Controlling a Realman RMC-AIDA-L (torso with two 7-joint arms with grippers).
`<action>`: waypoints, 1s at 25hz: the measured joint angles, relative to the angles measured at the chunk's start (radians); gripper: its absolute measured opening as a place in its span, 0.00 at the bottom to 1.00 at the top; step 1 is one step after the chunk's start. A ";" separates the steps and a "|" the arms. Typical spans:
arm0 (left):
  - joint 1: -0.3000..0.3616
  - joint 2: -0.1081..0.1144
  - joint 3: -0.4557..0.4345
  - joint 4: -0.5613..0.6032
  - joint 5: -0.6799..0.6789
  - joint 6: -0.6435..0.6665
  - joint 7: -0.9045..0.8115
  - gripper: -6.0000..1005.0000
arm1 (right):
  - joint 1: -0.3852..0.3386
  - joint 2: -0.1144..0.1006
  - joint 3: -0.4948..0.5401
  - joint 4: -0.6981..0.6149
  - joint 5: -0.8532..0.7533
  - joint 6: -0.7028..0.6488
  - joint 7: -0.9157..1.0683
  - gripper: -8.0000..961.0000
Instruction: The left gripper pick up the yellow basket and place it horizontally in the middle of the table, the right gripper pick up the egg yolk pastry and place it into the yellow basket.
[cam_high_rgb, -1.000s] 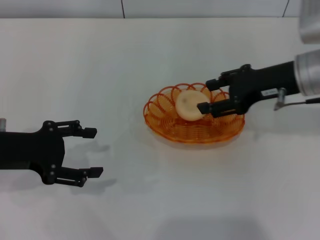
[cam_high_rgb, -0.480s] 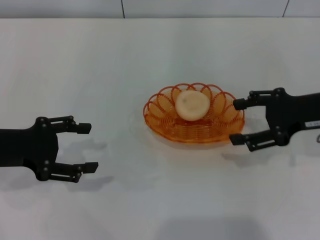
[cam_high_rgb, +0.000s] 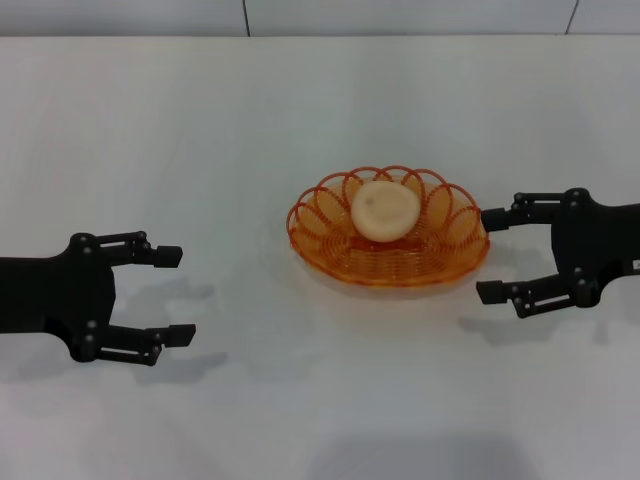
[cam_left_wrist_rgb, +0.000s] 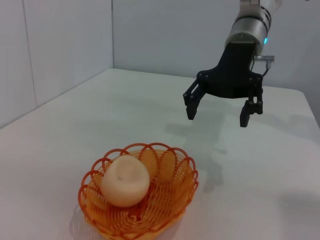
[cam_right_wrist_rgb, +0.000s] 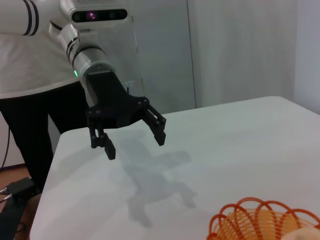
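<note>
The yellow basket (cam_high_rgb: 389, 229) lies flat near the middle of the white table (cam_high_rgb: 300, 110), its long side running left to right. The egg yolk pastry (cam_high_rgb: 385, 209) rests inside it, toward the back. The left wrist view shows the same basket (cam_left_wrist_rgb: 138, 195) with the pastry (cam_left_wrist_rgb: 125, 180) in it. My right gripper (cam_high_rgb: 489, 254) is open and empty just right of the basket, apart from its rim. My left gripper (cam_high_rgb: 176, 294) hangs open and empty well to the basket's left. The right wrist view catches only part of the basket and the pastry's edge.
A wall edge runs along the table's far side. A person in a white shirt (cam_right_wrist_rgb: 30, 55) stands behind the table's left end in the right wrist view. Bare tabletop surrounds the basket.
My right gripper let go of the pastry, opened and drew back to the right out of the basket. The pastry stays in the basket. My left gripper slid slightly left.
</note>
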 joint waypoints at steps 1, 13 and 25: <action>0.000 0.000 0.000 0.000 0.000 0.000 0.000 0.86 | 0.000 0.000 -0.001 0.003 0.000 0.000 -0.002 0.89; -0.001 0.002 0.000 0.000 0.001 -0.002 0.000 0.86 | -0.002 0.004 -0.001 0.010 -0.001 0.004 -0.010 0.89; -0.001 0.002 0.000 0.002 0.006 -0.008 0.000 0.86 | -0.011 0.006 0.006 0.010 -0.002 0.008 -0.010 0.89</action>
